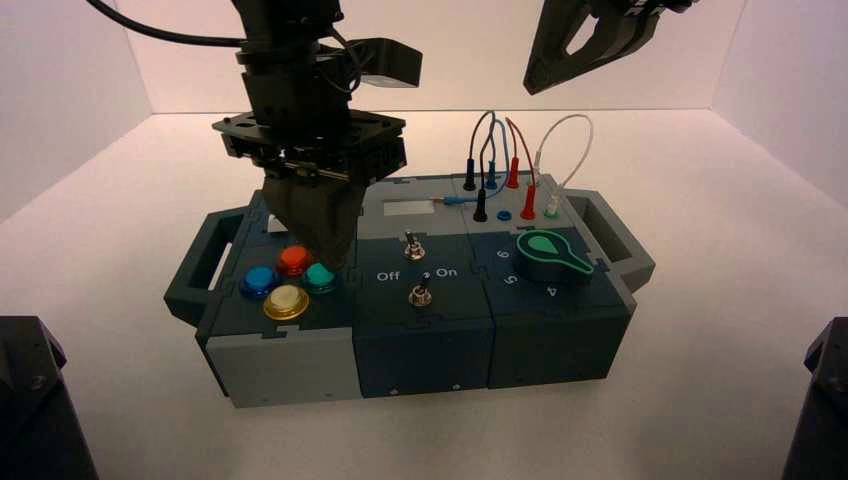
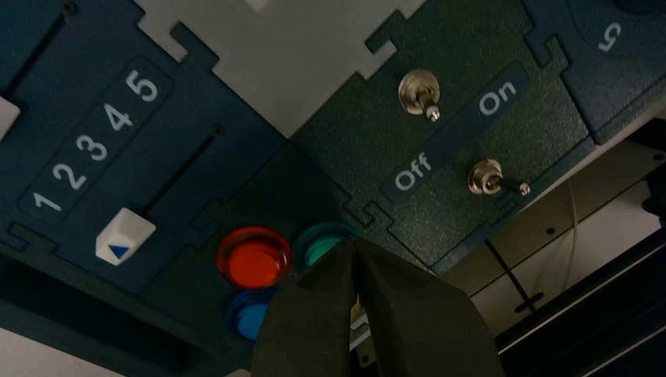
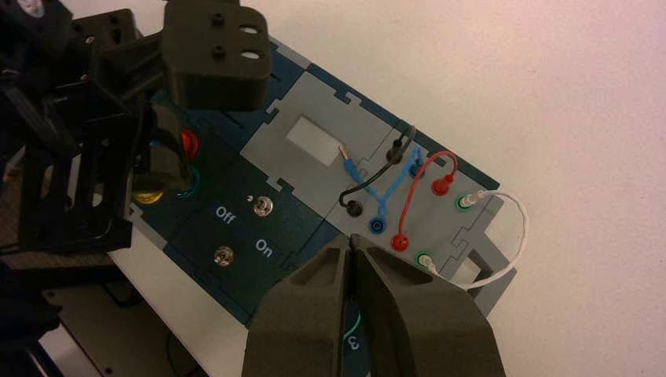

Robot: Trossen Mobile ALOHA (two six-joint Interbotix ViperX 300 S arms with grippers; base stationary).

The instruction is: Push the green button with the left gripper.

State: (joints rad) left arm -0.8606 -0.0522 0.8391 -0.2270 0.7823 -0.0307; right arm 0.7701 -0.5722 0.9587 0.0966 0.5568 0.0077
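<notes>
The left gripper [image 2: 353, 245], jaws pressed together, hangs just over the green button [image 1: 320, 278], right of the blue button [image 1: 259, 281]. Best press straight down on its dome, clear of the red button [image 1: 295, 260]. The right gripper [image 3: 351, 242] waits, jaws closed, well right of the blue button.

The left end effector [image 1: 332, 262] is held just by the green button [image 1: 320, 279], and the right end effector [image 1: 532, 86] is held up high.

Red [image 1: 295, 261], blue [image 1: 259, 281] and yellow [image 1: 286, 301] buttons sit at eight o'clock on the box [image 1: 425, 345], the pointer knob [image 1: 550, 258] at three.
</notes>
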